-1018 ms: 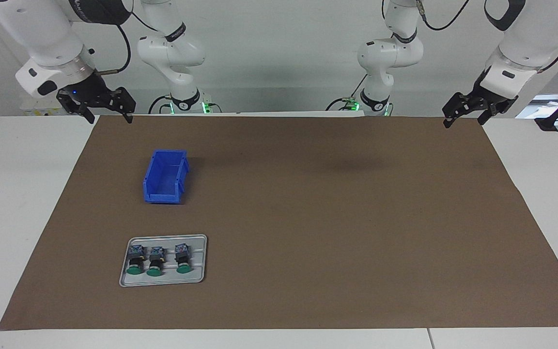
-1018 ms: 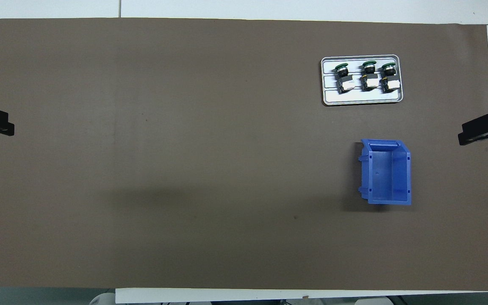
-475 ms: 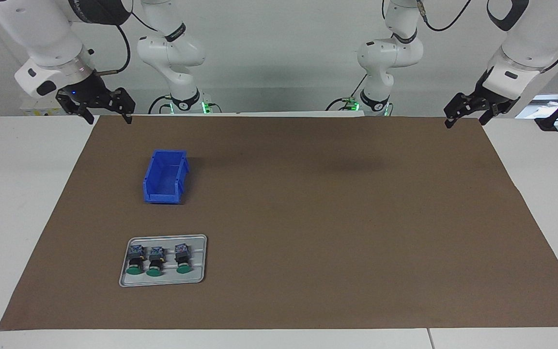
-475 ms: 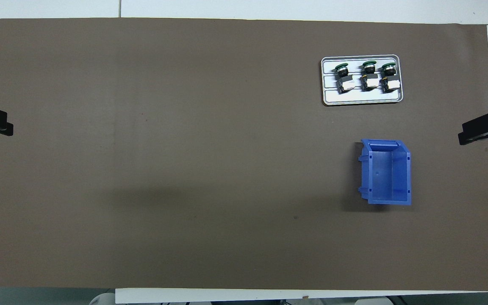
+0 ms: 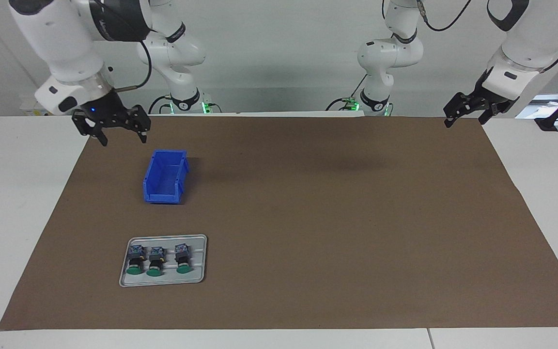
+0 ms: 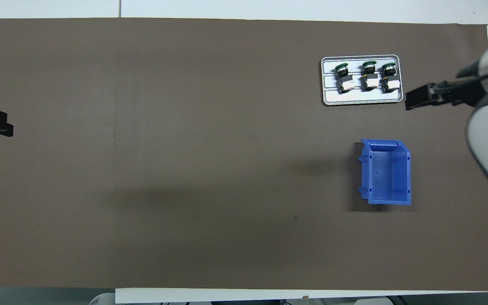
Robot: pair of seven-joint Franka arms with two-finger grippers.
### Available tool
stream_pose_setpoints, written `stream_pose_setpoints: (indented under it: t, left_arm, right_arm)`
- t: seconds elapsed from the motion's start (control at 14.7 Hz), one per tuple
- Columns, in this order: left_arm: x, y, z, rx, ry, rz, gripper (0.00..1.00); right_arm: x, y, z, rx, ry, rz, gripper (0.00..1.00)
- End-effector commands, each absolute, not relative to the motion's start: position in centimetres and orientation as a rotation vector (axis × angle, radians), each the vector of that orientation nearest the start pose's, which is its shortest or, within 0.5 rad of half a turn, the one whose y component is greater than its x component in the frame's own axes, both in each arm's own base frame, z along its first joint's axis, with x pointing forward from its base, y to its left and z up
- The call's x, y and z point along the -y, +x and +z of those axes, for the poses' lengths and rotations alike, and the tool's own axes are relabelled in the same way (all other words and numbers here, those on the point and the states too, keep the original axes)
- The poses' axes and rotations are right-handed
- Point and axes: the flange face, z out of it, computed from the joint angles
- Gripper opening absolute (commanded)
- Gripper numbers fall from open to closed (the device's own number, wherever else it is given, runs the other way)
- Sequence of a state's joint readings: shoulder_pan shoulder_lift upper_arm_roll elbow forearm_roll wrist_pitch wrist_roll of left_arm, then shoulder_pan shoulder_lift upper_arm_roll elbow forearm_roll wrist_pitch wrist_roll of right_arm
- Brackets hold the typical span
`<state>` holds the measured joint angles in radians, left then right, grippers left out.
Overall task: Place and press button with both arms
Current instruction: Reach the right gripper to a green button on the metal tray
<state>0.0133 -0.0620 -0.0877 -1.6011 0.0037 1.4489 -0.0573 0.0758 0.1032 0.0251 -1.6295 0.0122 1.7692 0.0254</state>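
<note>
Right now the three buttons (image 5: pixel 154 261) lie in a gray tray (image 5: pixel 200 278) near the mat's (image 5: pixel 337 218) edge farthest from the robots, so the right gripper (image 5: pixel 120 136) hangs wide open over the mat beside the blue bin (image 5: pixel 165 177) to fetch one, while the left gripper (image 5: pixel 464 116) waits open over its corner.

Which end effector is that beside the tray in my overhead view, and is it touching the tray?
Observer: The right end effector. No contact: it hangs high in the air, clear of the tray.
Operator: What is it over, then?
Observer: The mat, near its edge beside the blue bin, not over the buttons.
Operator: Holding anything?
Observer: No, its fingers are open and empty. The left end effector waits, raised and open, over the mat's corner at its own end.
</note>
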Motion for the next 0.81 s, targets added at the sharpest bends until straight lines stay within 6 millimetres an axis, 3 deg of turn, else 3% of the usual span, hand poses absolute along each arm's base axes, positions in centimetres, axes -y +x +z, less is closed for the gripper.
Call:
stream_pose_setpoints:
  t: [0.0, 0.14, 0.27, 0.75]
  left_arm:
    - [3.6, 51.4, 63.5, -0.006, -3.118, 0.224, 1.00]
    - [3.9, 51.4, 63.4, -0.012, -3.122, 0.235, 1.00]
    - [4.5, 51.4, 63.5, -0.031, -3.122, 0.225, 1.00]
    - [4.6, 51.4, 63.4, -0.052, -3.124, 0.206, 1.00]
  right_arm:
    - [-9.2, 65.5, 48.1, 0.077, -3.103, -0.073, 0.99]
    - [-9.1, 67.9, 43.1, 0.061, -3.096, -0.117, 0.99]
    - [-9.3, 69.0, 39.6, 0.077, -3.100, -0.140, 0.99]
    - [-8.6, 70.0, 32.0, 0.130, -3.096, -0.156, 0.94]
